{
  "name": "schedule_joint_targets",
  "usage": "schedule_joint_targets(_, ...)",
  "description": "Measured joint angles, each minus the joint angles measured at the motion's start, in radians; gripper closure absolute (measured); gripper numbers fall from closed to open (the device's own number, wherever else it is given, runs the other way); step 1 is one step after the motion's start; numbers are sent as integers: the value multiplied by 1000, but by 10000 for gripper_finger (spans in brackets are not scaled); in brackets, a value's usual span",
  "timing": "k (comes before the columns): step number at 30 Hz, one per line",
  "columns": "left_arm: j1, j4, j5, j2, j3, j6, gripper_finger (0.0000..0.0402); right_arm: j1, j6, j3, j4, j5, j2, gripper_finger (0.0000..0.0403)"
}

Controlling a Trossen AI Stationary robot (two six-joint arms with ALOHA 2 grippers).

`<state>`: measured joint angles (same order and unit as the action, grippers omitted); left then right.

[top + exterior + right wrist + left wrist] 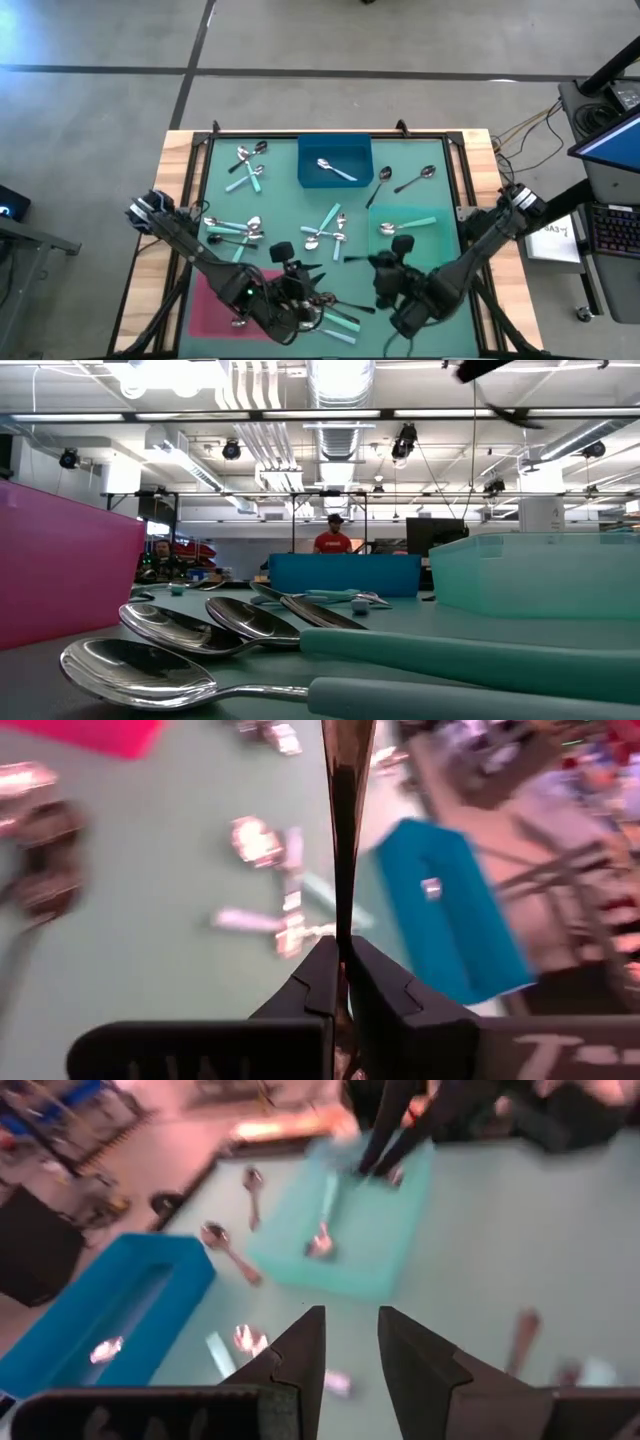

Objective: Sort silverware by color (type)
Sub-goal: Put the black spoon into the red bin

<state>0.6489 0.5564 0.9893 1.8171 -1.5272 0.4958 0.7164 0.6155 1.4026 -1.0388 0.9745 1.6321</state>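
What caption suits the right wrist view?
Right gripper fingers shut on a dark-handled spoon above the green mat, blue tray beyond.

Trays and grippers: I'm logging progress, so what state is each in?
Blue tray: holds one light-blue-handled spoon.
Green tray: holds one teal-handled spoon.
Pink tray: partly hidden by the arms.
Right gripper: fingers shut on a dark-handled spoon.
Left gripper: fingers slightly apart, empty.

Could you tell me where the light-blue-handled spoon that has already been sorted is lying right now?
In the high view, the light-blue-handled spoon lies alone inside the blue tray at the table's far edge, near the middle, left of two dark-handled spoons.
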Motion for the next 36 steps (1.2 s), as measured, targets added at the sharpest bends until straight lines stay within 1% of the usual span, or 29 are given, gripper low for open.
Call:
schedule_joint_targets(3,-18,-100,32,15,0,-42,322,-54,-33,-1,1,70,0,394)
schedule_joint_targets(5,-27,-122,68,21,0,-82,322,-93,-64,-1,0,108,0,394)
schedule_joint_targets(7,-31,-102,173,21,0,-103,322,-138,-113,-1,0,125,-4,394)
schedule_joint_targets(9,-35,-48,268,13,0,-92,322,-193,-152,-1,0,125,-13,394)
schedule_joint_targets(11,-37,20,308,-3,0,-51,322,-252,-180,-1,-3,106,-30,394)
schedule_joint_targets(16,-45,238,317,-44,0,101,322,-409,-237,-1,-2,-15,-75,394)
schedule_joint_targets(18,-48,341,313,-56,0,181,322,-464,-260,-3,0,-38,-86,394)
schedule_joint_targets(22,-55,548,312,-70,4,358,322,-551,-312,-4,0,-46,-99,394)
schedule_joint_targets(27,-67,768,309,-71,36,584,322,-651,-374,-5,9,-125,-108,394)
schedule_joint_targets(30,-81,820,308,-78,92,681,322,-701,-403,-6,13,-165,-108,394)
schedule_joint_targets(33,-104,818,298,-100,167,734,322,-739,-432,-9,36,-212,-108,394)
schedule_joint_targets(36,-135,800,267,-121,249,786,322,-768,-458,-10,40,-244,-108,394)
